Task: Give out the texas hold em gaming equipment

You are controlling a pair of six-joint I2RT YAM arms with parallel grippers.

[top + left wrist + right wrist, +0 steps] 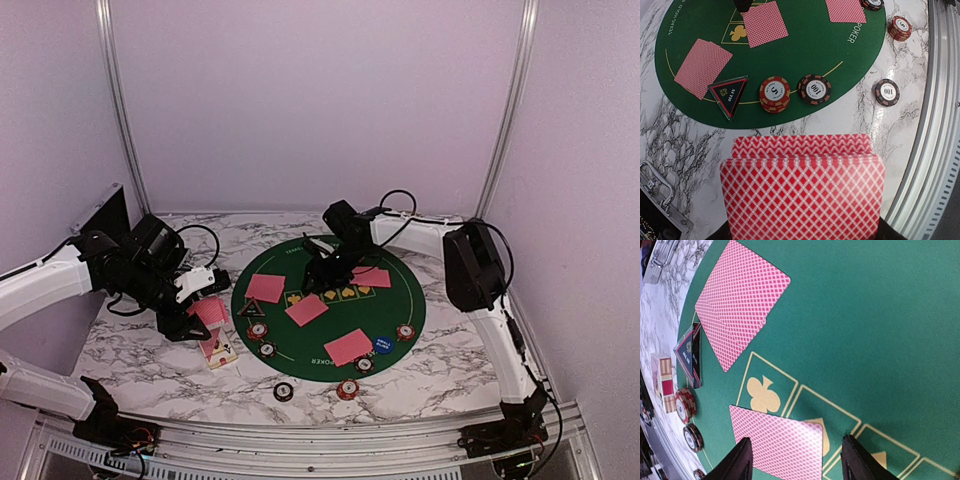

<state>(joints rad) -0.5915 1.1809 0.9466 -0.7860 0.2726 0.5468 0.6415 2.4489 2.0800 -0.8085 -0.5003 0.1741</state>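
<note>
Right wrist view puts the right gripper [796, 442] low over the green mat [880, 330]. Its two fingers are apart with nothing pinched, one on either side of the near end of a red-backed card [777, 437]. That card lies face down across the line between the club box [762, 395] and the next printed box. It looks flat on the felt, so I judge the step in hand to be laying one card on the centre row. To finish it well, the gripper should rise straight up with its fingers wide. The finger at the left of this view overlaps the card's edge, so any sideways drift could skid the card off its box or toward the second card [740, 305] farther up the mat. The left gripper [200, 318] is clamped on the deck [802, 190], holding it above the marble table [150, 350] just off the mat's edge. The triangle marker [729, 95] and a red-and-white chip stack [774, 93] are nearby. For the next card, the approach to the deck should be slow and should peel off only the top one.
</note>
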